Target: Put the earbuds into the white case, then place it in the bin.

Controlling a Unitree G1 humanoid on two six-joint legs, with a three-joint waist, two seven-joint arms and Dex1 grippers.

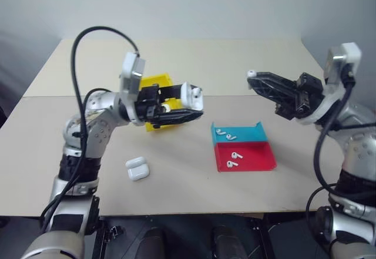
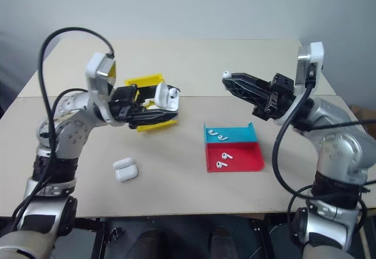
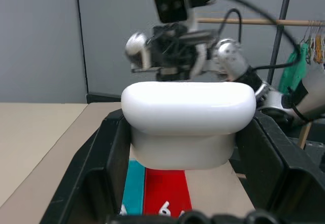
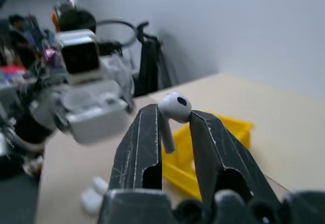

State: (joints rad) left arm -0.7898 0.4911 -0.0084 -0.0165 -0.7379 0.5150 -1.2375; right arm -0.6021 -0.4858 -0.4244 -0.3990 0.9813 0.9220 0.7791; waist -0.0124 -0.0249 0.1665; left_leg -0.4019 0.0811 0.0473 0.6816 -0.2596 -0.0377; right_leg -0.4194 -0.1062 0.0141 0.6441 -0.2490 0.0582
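Observation:
My left gripper [image 1: 188,104] is shut on a white case [image 1: 191,96] and holds it above the table, just in front of the yellow bin [image 1: 154,83]. The case's lid looks tipped open. In the left wrist view the case [image 3: 188,117] sits between the two black fingers. My right gripper [image 1: 252,79] is raised to the right of centre and points toward the case. It is shut on one earbud [image 1: 251,73], pinched at the very tips with its stem down between the fingers [image 4: 175,108]. A wide gap separates the earbud from the case.
A blue tray [image 1: 249,133] and a red tray [image 1: 258,158] lie one behind the other below the right gripper, each with loose earbuds [image 1: 225,134] inside. Another white case [image 1: 137,168] lies on the table near the front left.

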